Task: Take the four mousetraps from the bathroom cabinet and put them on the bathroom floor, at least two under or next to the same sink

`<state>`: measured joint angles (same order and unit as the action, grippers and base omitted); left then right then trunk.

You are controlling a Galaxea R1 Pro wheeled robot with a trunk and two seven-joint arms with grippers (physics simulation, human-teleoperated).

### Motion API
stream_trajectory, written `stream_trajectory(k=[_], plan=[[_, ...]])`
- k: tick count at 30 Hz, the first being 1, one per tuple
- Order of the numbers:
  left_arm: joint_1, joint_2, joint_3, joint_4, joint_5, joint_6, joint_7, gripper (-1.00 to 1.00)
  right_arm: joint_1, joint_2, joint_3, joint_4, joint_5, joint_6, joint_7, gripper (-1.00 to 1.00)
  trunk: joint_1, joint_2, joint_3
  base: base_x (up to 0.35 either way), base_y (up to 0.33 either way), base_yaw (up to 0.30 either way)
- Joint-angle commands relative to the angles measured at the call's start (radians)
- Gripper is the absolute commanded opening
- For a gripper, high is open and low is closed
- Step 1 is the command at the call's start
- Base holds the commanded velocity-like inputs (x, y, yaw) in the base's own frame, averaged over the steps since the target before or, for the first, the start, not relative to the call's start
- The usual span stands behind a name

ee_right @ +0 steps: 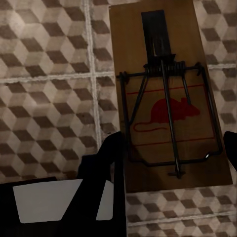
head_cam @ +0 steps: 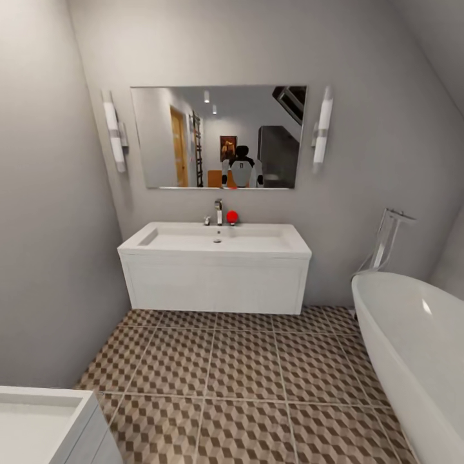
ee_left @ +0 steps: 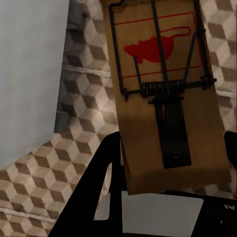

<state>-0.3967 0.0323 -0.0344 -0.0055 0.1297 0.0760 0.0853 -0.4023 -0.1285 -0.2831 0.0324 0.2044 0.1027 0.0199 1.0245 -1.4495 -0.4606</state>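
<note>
A matt brown wooden slab with dark metal wire is seen in each mousetrap (ee_left: 168, 98) (ee_right: 168, 98). The floor (head_cam: 245, 374) appears tiled (cube-printed, low sheen). The sink (head_cam: 216, 241) looks smooth white, its tap (head_cam: 218, 211) polished metal.

Bathroom colours and patterns

White sink (head_cam: 214, 248) and bathtub (head_cam: 412, 341) on brown-beige cube-patterned floor (head_cam: 238, 380); grey walls (head_cam: 374, 161). Tan-brown mousetraps (ee_left: 168, 98) (ee_right: 168, 103) bear red mouse prints and black metal.

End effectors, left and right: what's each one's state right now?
Left end effector: closed on a mousetrap.
Right end effector: closed on another mousetrap.
</note>
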Motion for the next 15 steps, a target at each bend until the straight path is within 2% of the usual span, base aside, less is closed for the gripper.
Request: stream_trajectory(k=[1,15], plan=[[-0.001,0.0,-0.004,-0.001,0.008,0.004,0.002,-1.0,-0.001,0.0,-0.008,0.001,0.009,0.002,0.002,-1.0,0.001,0.0,-0.001,0.324,0.0,0.0],[-0.001,0.0,-0.004,-0.001,0.007,0.001,0.002,-1.0,-0.001,0.001,-0.008,0.001,0.01,-0.015,0.001,-1.0,0.001,0.0,-0.001,0.324,0.0,0.0]])
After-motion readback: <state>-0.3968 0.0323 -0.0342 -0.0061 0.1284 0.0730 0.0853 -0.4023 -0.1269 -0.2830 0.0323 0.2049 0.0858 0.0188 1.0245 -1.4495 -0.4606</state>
